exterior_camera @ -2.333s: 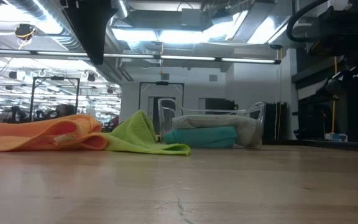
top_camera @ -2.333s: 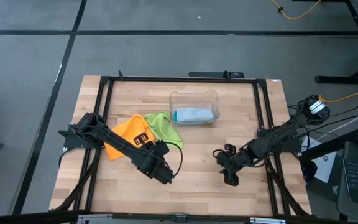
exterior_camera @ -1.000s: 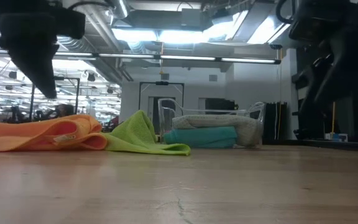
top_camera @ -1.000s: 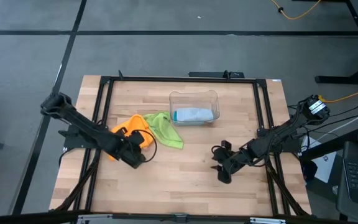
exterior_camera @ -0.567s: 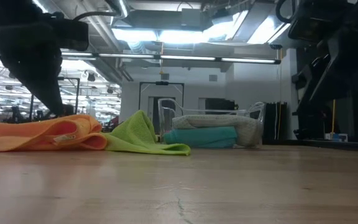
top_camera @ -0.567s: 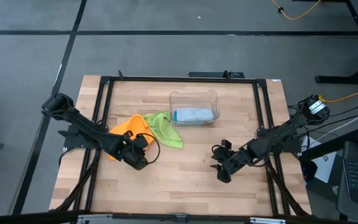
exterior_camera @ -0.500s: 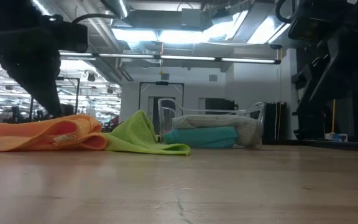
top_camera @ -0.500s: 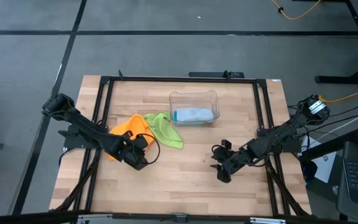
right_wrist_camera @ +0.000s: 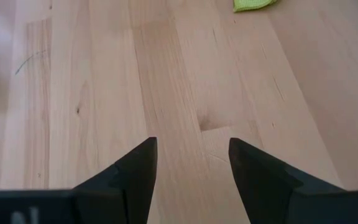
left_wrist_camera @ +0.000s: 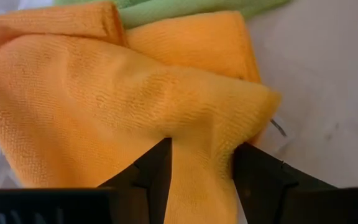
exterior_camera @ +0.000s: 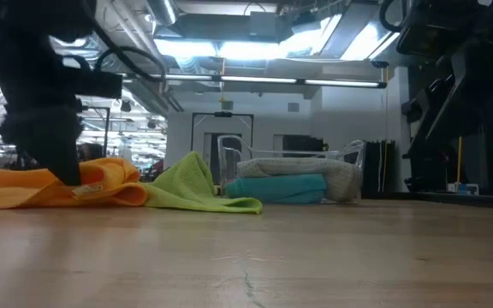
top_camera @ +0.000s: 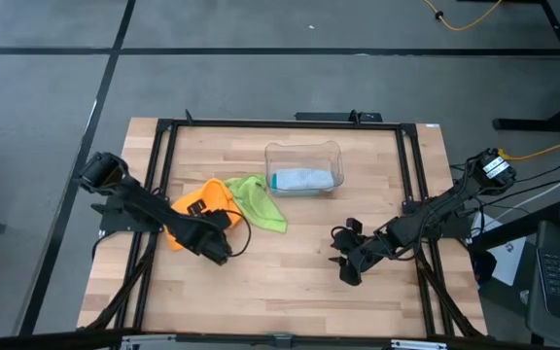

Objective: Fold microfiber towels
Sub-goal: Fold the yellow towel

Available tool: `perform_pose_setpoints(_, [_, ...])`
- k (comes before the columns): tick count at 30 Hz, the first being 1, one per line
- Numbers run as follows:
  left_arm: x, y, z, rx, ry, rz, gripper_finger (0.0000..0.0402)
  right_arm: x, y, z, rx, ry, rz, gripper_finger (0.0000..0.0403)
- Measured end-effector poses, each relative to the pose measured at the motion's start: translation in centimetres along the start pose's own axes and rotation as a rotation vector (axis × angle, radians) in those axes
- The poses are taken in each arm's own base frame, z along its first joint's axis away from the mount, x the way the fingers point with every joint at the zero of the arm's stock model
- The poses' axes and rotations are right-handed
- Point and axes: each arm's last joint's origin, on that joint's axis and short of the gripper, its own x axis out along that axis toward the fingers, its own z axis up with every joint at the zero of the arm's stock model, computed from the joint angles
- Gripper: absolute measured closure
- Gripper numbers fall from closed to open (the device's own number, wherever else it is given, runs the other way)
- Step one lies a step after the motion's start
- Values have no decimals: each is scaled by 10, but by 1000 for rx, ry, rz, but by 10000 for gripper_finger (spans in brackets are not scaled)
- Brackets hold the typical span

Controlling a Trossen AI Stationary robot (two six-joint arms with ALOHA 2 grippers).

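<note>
While the left gripper [left_wrist_camera: 201,171] is sitting low over the orange towel [top_camera: 194,209], I am seeing its two fingers [left_wrist_camera: 151,174] standing apart with a raised ridge of orange cloth between them. They are straddling the fold, and I cannot tell yet whether they are pinching it. I am reading this cloth as light, soft and limp: it is bunching into folds, so it should drape and sag from wherever it is lifted, and its nap should give the pads a decent bite. I am judging a hemmed edge or corner the better place to take hold, since a pinch in the middle will only lift a crumpled peak. In the high view the left arm is reaching in from the table's [top_camera: 299,282] left side, angled down so the wrist is lying over the towel's near edge.

Level with it on the right, the right gripper [top_camera: 346,262] is waiting above bare wood, its fingers [right_wrist_camera: 135,171] spread and holding nothing.

Farther back, the lime green towel [top_camera: 259,201] is lying crumpled and touching the orange one. Beyond both, the clear bin [top_camera: 303,167] is holding a teal towel [exterior_camera: 276,189] and a pale one [exterior_camera: 341,178], both apparently folded already.
</note>
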Motion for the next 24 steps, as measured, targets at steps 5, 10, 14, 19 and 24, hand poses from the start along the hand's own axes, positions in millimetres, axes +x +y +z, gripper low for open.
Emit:
perform_pose_setpoints(5, [2,-1,1,-23,15,-11,282,0,0,0,1,0,0,201])
perform_pose_setpoints(10, [-12,-12,11,-97,70,-107,389,0,0,0,2,0,0,201])
perform_pose_setpoints(14, [-47,-31,34,-144,-2,-248,399,0,0,1,7,-23,-21,201])
perform_pose_setpoints(19, [-94,-45,65,-182,-194,-366,401,-1,6,10,39,-118,28,201])
perform_pose_setpoints(24, [-113,-54,82,-190,-348,-455,401,-3,15,24,37,-278,91,201])
